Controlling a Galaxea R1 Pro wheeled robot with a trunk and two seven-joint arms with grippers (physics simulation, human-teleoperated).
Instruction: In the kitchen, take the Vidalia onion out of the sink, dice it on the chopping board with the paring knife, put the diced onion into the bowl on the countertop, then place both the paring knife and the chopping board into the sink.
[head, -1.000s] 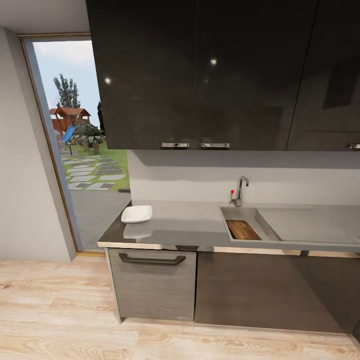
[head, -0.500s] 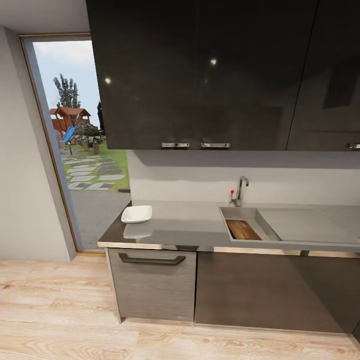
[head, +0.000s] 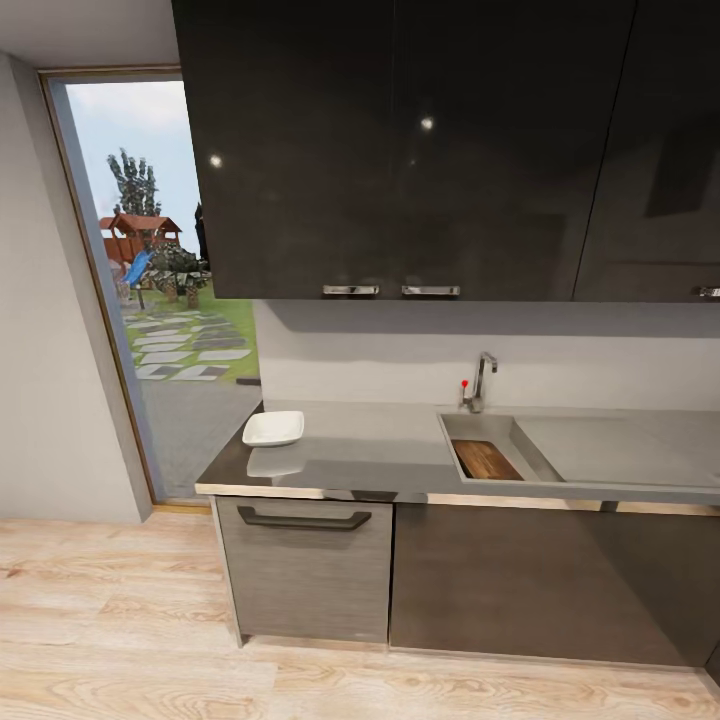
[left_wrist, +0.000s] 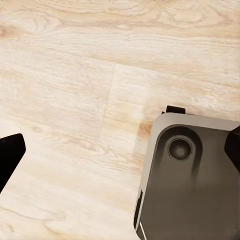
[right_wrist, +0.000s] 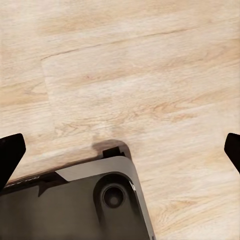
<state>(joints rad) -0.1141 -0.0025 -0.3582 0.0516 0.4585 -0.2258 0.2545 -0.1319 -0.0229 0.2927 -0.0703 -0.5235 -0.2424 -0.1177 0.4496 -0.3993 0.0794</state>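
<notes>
head view, left to right: open doorway (head: 160, 290) onto a garden with a red-roofed play structure, pale wall beside it. light wood floor (head: 110, 620) runs along the front. the countertop (head: 380, 450) begins just past the doorway, over dark grey cabinet fronts; a drawer with a dark bar handle (head: 303, 519) sits under its left end. the bowl (head: 273, 429), white and squarish, rests on the countertop near the left end, well apart from the sink. glossy black upper cabinets (head: 420, 150) hang above, chrome pulls at their lower edge. further right, the sink (head: 478, 427) is set into the worktop; the chopping board (head: 487, 460) lies inside the basin, against its near side. the tap (head: 480, 382) with red-tipped lever stands behind the basin. the flat drainboard (head: 610, 450) extends right of the basin. onion and paring knife: cannot make out.

left wrist view: left gripper (left_wrist: 120, 150) points down at the floor, dark fingertips at opposite frame edges, spread wide, nothing between them; a corner of the robot base (left_wrist: 190, 180) lies below.

right wrist view: right gripper (right_wrist: 120, 150) likewise spread wide and empty over the floor and base corner.
</notes>
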